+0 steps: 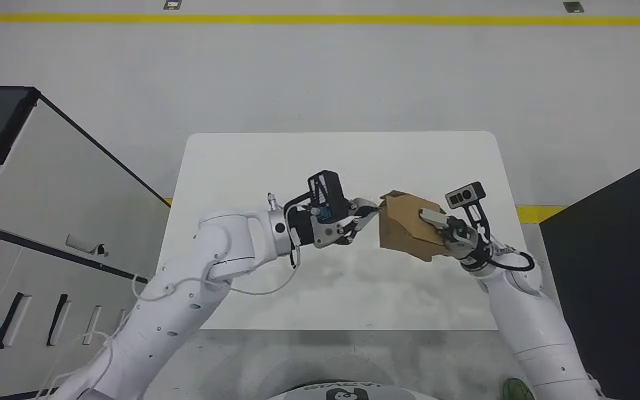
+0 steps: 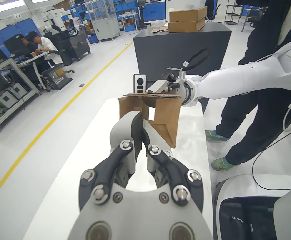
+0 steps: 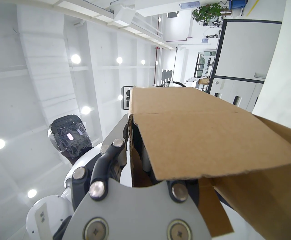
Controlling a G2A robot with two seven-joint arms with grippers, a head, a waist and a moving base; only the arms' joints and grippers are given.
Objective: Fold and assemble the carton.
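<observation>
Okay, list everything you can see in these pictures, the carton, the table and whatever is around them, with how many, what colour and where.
carton: one, brown, partly folded, held over the table by the right gripper
table: one, white, under both arms
cabinet: one, black, on the floor past the table's end
boxes: two, brown, stacked on top of the cabinet
floor line: one, yellow, along the floor beyond the table
left gripper: one, grey and black, jaws shut on nothing, tips at the carton's near edge
right gripper: one, grey and black, jaws shut on the carton's top panel
</observation>
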